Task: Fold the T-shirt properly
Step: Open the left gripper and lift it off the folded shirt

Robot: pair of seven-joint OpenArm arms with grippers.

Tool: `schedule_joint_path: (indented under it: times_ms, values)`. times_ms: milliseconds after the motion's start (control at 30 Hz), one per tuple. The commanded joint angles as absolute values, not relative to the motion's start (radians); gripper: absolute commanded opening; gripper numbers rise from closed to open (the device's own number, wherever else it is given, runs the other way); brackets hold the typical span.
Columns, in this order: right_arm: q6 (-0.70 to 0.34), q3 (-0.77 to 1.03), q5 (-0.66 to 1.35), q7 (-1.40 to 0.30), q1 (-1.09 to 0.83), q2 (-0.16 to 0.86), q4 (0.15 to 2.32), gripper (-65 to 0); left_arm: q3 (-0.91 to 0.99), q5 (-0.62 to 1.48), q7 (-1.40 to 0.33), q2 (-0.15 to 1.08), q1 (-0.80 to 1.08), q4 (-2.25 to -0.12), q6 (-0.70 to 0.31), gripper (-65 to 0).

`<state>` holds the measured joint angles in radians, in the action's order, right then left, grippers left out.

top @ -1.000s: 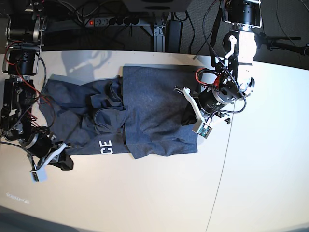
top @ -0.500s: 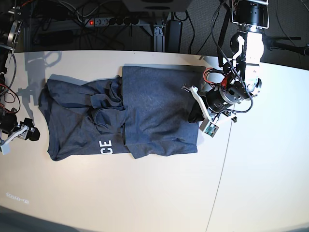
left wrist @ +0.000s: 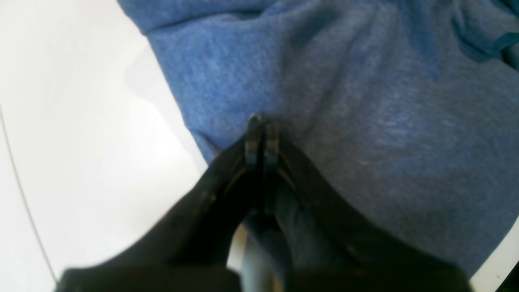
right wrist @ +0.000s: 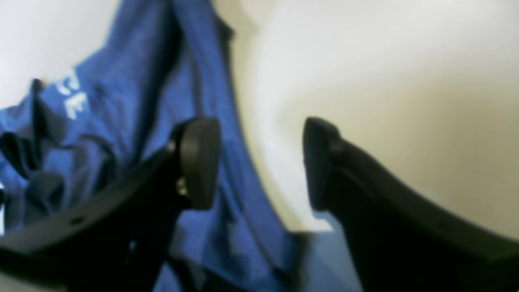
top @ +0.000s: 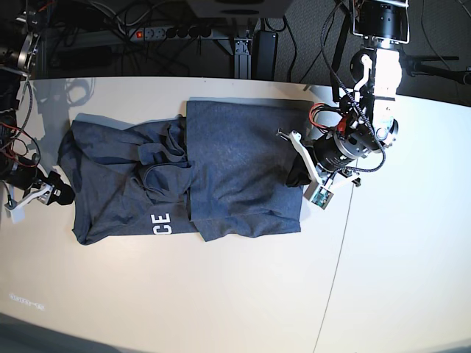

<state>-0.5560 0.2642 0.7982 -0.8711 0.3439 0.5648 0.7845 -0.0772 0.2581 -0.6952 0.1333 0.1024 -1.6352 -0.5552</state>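
The T-shirt [top: 184, 173] lies flat on the pale desk [top: 221, 294], its right half folded over the middle, white letters "CE" showing near the lower hem. My left gripper [left wrist: 261, 140] has its jaws pressed together at the shirt's right-hand edge; the wrist view shows cloth gathered around the tips, but I cannot tell whether any is pinched between them. My right gripper [right wrist: 259, 162] stands with its jaws wide apart and nothing between them, just beside the shirt's left edge, one finger over cloth and the other over bare desk. In the base view, broad bare desk lies below the hem and to the right of the desk seam [top: 335, 272]; cables [top: 147, 15] crowd the back edge.
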Motion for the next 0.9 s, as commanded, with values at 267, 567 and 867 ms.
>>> schedule_joint_path:
  times_ms: [267, 567, 867]
  values:
    - [-0.564, 0.2, 0.761, -0.895, 0.307, 0.501, 0.789, -30.8, -0.076, 0.265, -0.682, 0.136, 0.089, -1.652, -0.581, -65.0]
    - [-0.564, 0.2, 0.618, -0.84, 0.273, 0.503, 0.789, -42.8, -0.076, 0.243, -0.684, 0.136, 0.089, -1.652, -0.581, -65.0]
    - [-0.564, 0.2, 0.583, -0.718, 0.271, 0.503, 0.789, -65.0, -0.076, 0.243, -0.693, 0.136, 0.089, -1.652, -0.581, -65.0]
